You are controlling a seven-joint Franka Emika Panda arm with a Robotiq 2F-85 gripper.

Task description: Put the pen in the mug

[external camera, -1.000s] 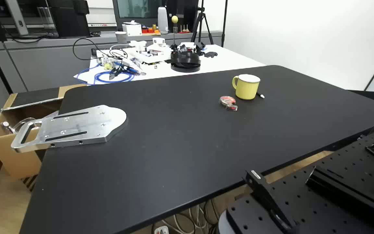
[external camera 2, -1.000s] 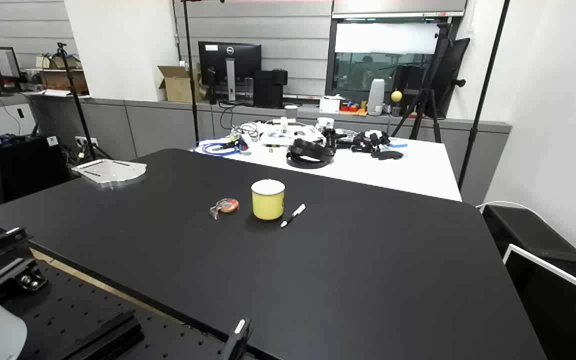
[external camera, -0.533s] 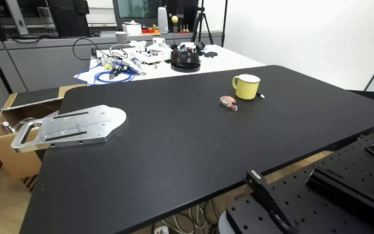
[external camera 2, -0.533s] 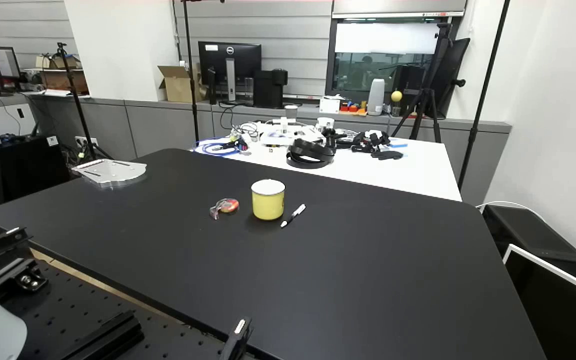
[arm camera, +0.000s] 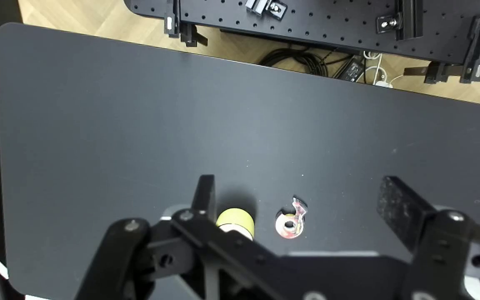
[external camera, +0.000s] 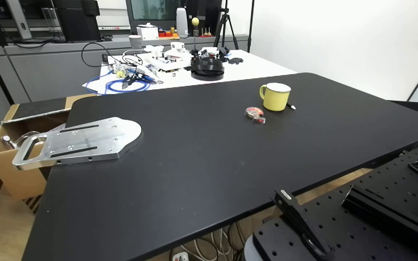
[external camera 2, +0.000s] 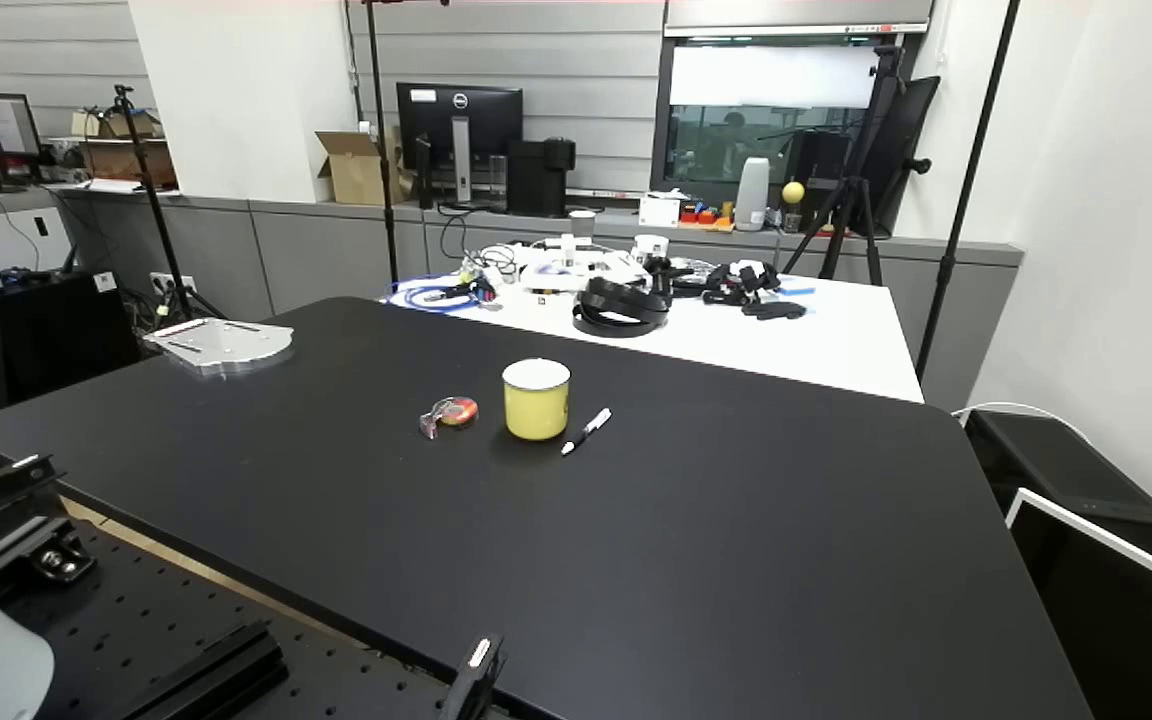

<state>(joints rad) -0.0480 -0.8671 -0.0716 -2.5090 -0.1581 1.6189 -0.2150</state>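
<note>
A: Identify the support.

B: Black worktop [external camera: 194, 174], rounded at the corners. From where I stand in the room, a perforated mounting plate [external camera: 386, 181] runs along one long edge, separated from it by a gap.

A: Next by size?

B: A slotted metal plate [external camera: 85, 136], lying flat at one end of the worktop. In an exterior view, its cut-out end projects past the edge.

A: State the condition of the end effector [arm camera: 299, 189].

B: Per the wrist view, both fingers [arm camera: 204, 191] stand wide apart. Load: nil.

A: Locate the enamel mug [external camera 2: 536, 412].

B: Upright on the worktop; yellow body, white rim. In the wrist view, the end effector hides part of it.

A: The tape dispenser [external camera: 255, 113]?

B: Lying near the mug, apart from it. Transparent body, reddish roll.

A: The pen [external camera 2: 587, 431]?

B: Lying on the worktop, outside the mug and just beside it; I cannot tell whether the two touch. Barrel black and white. In both exterior views, the mug stands between pen and dispenser.
</note>
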